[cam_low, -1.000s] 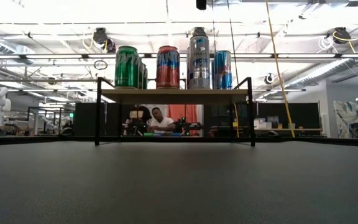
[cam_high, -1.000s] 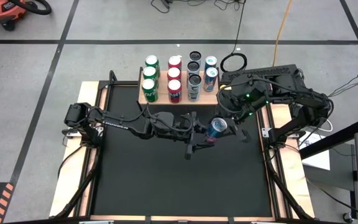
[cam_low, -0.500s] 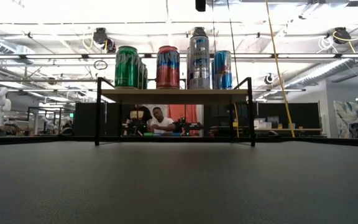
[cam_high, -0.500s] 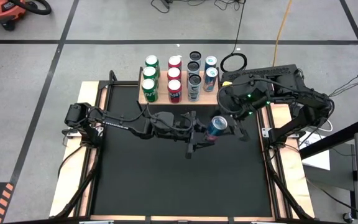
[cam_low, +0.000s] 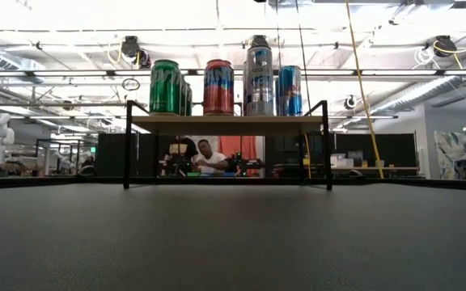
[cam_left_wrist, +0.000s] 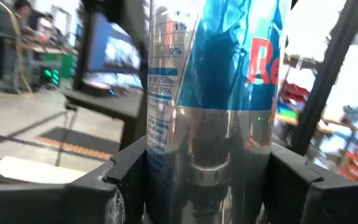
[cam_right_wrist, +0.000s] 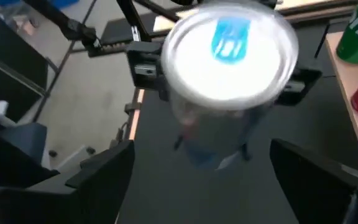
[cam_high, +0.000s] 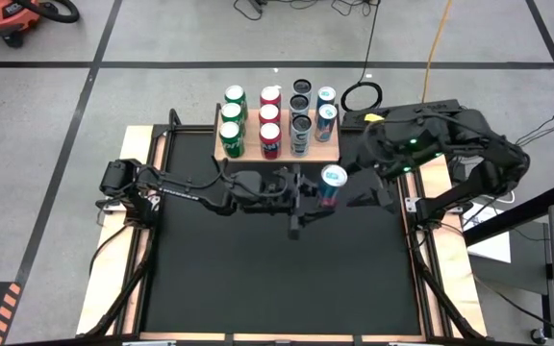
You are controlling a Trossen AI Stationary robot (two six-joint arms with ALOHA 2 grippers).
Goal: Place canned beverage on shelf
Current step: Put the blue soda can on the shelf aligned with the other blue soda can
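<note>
- High view: I see my left gripper (cam_high: pixel 317 197) stretched out over the middle of the black table (cam_high: pixel 258 279), its fingers closed on the blue-and-silver can (cam_high: pixel 332 185). The can stands roughly upright in that grip, just in front of the shelf (cam_high: pixel 327 151) near its right end — not on the board.
- High view again: the shelf sits at the far edge of the table, carrying green cans (cam_high: pixel 231 117), red cans (cam_high: pixel 269 120), dark-topped cans (cam_high: pixel 300 111) and two blue ones (cam_high: pixel 326 111) in rows.
- High view, right side: my right gripper (cam_high: pixel 381 195) is just to the right of the held can, close beside it. Its jaws are hard to make out from here.
- Low view: only the shelf (cam_low: pixel 226 124) on its thin black legs, with cans lined up on top; neither arm nor the held can shows. A person (cam_low: pixel 209 156) sits in the room behind.
- Left wrist view: the can (cam_left_wrist: pixel 213 106) fills the frame, clamped between my left fingers (cam_left_wrist: pixel 117 177) on both sides.
- Right wrist view: I look down on the can's top (cam_right_wrist: pixel 231 53); my right fingers (cam_right_wrist: pixel 101 165) stand wide apart with the can between them, not gripping it.
</note>
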